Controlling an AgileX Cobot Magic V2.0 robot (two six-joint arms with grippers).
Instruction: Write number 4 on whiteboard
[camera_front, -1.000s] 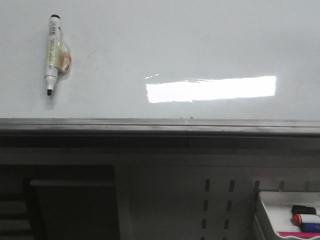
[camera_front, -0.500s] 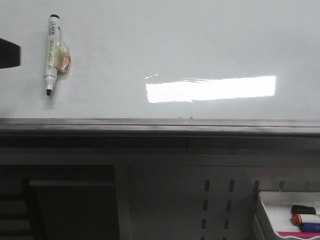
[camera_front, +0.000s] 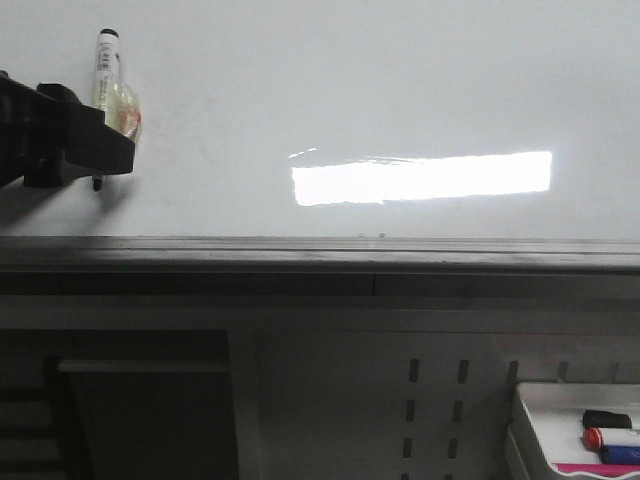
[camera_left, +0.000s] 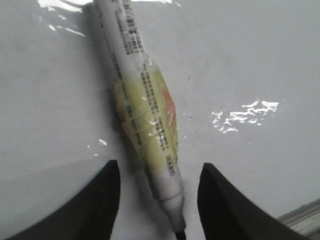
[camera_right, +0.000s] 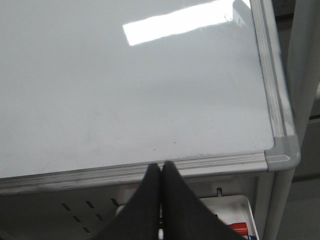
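The whiteboard (camera_front: 380, 90) fills the upper front view, glossy white with a grey lower rail (camera_front: 320, 252). No number 4 shows on it. A white marker (camera_front: 106, 70) with a yellowish taped pad hangs on the board at upper left, black tip down. My left gripper (camera_front: 95, 150) reaches in from the left edge and covers the marker's lower part. In the left wrist view the marker (camera_left: 145, 120) lies between the open jaws of my left gripper (camera_left: 159, 172), not touched. My right gripper (camera_right: 162, 167) is shut and empty.
A small white tray (camera_front: 575, 440) at lower right holds black (camera_front: 608, 419), red (camera_front: 612, 438) and blue markers. A perforated grey panel (camera_front: 430, 400) lies under the rail. The board's right corner cap (camera_right: 283, 155) and a post show in the right wrist view.
My left gripper has come in from the left edge and moved right onto the hanging marker, hiding part of it. The marker and right arm have not moved.
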